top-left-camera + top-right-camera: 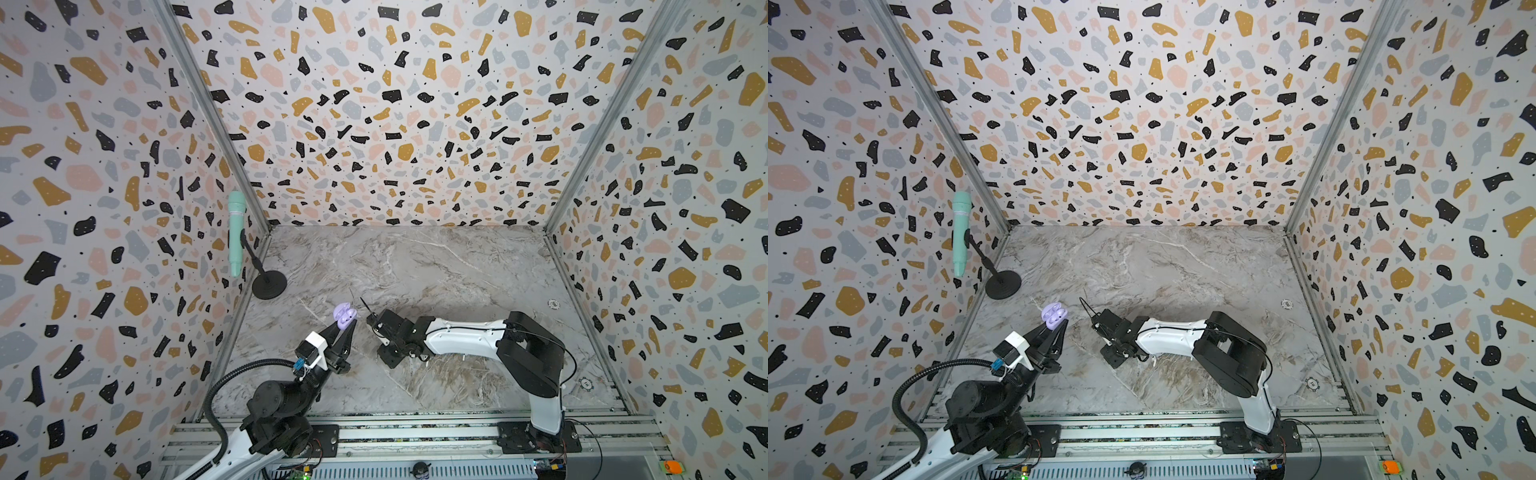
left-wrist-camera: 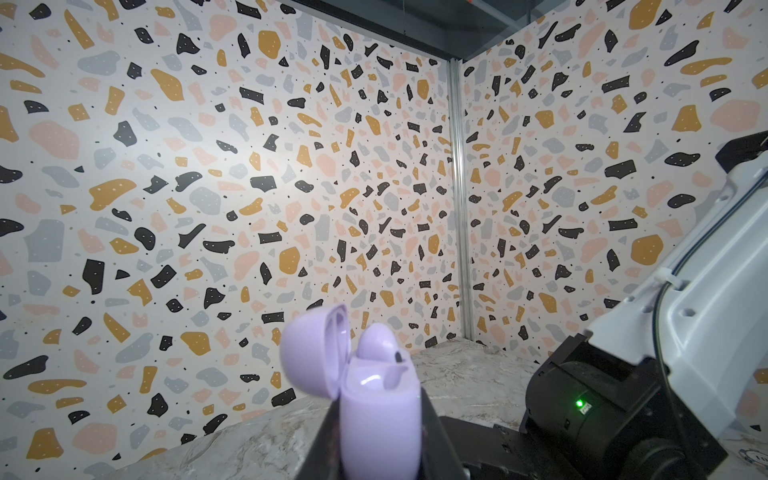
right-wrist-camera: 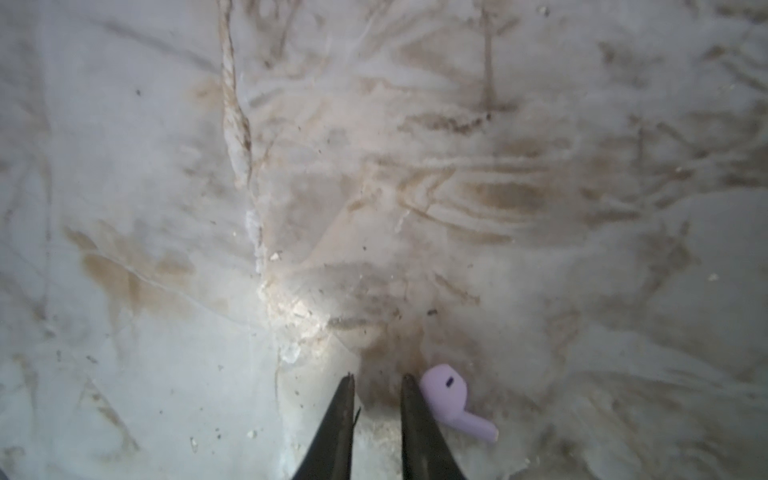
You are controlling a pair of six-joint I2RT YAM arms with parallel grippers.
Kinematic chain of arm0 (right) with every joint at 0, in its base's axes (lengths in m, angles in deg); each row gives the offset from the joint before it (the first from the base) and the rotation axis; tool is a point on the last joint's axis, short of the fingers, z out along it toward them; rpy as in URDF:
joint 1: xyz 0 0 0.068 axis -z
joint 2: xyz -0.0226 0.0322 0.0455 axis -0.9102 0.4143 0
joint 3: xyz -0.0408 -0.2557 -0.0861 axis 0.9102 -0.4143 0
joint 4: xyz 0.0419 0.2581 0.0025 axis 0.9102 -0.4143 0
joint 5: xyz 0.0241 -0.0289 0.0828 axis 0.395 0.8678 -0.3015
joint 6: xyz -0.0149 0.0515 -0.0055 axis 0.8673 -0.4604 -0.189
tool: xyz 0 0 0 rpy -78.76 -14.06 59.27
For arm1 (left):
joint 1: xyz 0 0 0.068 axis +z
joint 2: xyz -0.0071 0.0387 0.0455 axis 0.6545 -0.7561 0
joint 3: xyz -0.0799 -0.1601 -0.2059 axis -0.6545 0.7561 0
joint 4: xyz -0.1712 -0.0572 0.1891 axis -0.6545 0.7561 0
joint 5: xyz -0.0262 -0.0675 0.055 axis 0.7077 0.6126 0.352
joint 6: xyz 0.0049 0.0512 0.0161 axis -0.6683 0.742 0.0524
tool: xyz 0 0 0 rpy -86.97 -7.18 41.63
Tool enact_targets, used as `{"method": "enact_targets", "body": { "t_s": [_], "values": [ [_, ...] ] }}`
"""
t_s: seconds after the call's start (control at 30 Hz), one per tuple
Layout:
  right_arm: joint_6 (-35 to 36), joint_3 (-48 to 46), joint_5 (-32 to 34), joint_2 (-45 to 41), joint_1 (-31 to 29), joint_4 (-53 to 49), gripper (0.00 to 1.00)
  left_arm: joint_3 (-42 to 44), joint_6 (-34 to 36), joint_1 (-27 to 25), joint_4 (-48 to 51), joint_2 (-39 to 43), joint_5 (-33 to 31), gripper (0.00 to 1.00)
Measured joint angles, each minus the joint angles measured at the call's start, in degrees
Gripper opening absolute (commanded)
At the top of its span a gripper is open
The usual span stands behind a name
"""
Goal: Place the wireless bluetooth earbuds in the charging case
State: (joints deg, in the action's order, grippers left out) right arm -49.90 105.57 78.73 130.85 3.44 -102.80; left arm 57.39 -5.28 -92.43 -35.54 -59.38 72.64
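Two arms stand on the metal rail [image 1: 415, 432] at the near edge of the marble table [image 1: 436, 266]. Not far from the rail, on the right side, a small round chip [image 1: 585, 383] lies flat on the table.

A bit farther in, the left gripper [image 1: 343, 329] is lifted above the table and closed on the lavender charging case [image 1: 345, 314], which it holds by the lower body. The lid [image 2: 311, 349] of the case is open and stands to one side. In the left wrist view, one lavender earbud [image 2: 376, 338] sits in the case with its rounded head sticking out; the second seat looks empty, but the view is blurred there.

Just beside it, toward the middle, the right arm bends down to the table. In the right wrist view the right gripper [image 3: 377, 380] has only a narrow gap between its jaws, and nothing is between them. A loose earbud [image 3: 453, 399], also lavender, lies on the marble just at the outer side of one finger [image 3: 415, 419]. I cannot tell if they touch. The top views do not show this earbud.

Farther back, a second chip [image 1: 553, 304] lies near the right wall. At the left wall a mint green microphone [image 1: 236, 232] stands on a black stand [image 1: 269, 284]. The terrazzo back wall [image 1: 407, 124] closes the scene.
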Motion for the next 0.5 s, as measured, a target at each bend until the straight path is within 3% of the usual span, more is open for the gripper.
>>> {"method": "enact_targets", "body": {
  "t_s": [0.27, 0.5],
  "values": [
    [1.0, 1.2, -0.6, 0.4, 3.3, 1.7, 0.24, 0.0, 0.1, 0.0, 0.1, 0.6, 0.0, 0.00],
    [6.4, 0.2, -2.3, -2.9, 2.4, 2.8, 0.38, 0.0, 0.2, 0.0, 0.2, 1.0, -0.1, 0.00]
  ]
}}
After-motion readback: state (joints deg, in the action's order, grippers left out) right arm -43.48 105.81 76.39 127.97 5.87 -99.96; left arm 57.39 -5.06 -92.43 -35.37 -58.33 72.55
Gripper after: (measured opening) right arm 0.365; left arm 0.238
